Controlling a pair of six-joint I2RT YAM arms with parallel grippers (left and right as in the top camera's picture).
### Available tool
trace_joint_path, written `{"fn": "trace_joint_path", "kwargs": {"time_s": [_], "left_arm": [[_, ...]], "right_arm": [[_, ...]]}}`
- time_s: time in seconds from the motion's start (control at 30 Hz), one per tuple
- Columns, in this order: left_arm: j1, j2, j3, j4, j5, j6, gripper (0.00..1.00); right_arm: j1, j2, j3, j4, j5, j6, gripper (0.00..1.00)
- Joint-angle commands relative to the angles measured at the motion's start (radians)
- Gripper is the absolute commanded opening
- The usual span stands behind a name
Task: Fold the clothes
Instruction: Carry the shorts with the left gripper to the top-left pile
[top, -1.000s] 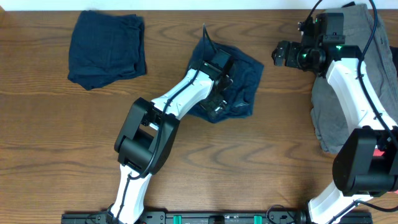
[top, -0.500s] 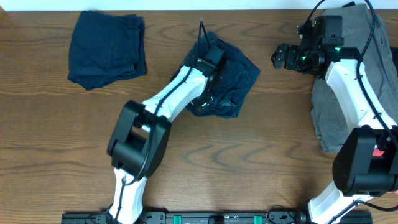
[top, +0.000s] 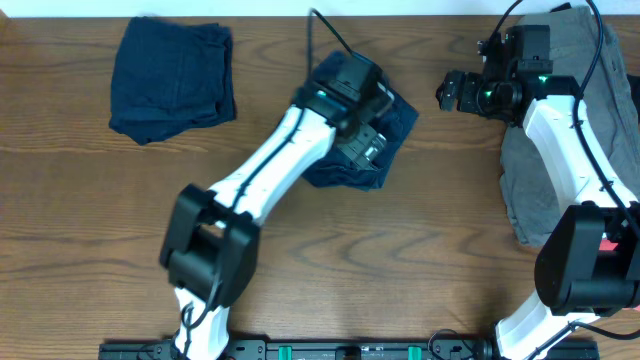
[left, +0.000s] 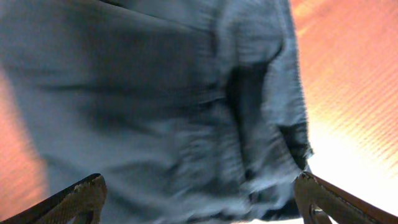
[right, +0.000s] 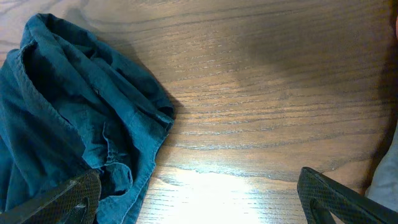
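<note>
Crumpled navy shorts lie at the table's centre back. My left gripper hovers right over them; in the left wrist view its fingers are spread wide with blurred navy fabric below and nothing held. A second pair of navy shorts lies folded at the back left. My right gripper is open and empty, just right of the crumpled shorts; its wrist view shows their edge left of its fingers. Grey trousers lie under the right arm. A coral-pink piece shows at the right edge.
The brown wooden table carries all of this. The right arm's white links cross above the grey trousers at the right edge. A black rail runs along the table's front edge.
My left arm has swung back and to the right, now sitting higher over the crumpled shorts, which have bunched slightly toward the back. The right arm has not moved.
</note>
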Motion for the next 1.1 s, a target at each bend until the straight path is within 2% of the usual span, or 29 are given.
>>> {"fn": "trace_joint_path", "kwargs": {"time_s": [0.0,0.33,0.53,0.7,1.07], "left_arm": [[-0.038,0.03,-0.003,0.013,0.053,-0.017,0.98],[-0.091,0.115,-0.004,0.023,0.037,-0.016,0.98],[-0.091,0.172,-0.004,-0.04,0.037,-0.008,0.98],[-0.091,0.176,-0.004,-0.1,0.037,0.049,0.98],[-0.098,0.264,-0.015,-0.076,0.037,0.063,0.99]], "right_arm": [[-0.009,0.006,-0.008,-0.006,0.003,0.006,0.99],[-0.009,0.006,-0.008,-0.013,0.003,0.006,0.99],[-0.01,0.006,-0.008,-0.02,0.004,-0.005,0.99],[-0.01,0.006,-0.008,-0.019,0.004,-0.005,0.99],[-0.009,0.005,-0.008,-0.02,0.004,-0.005,0.99]]}}
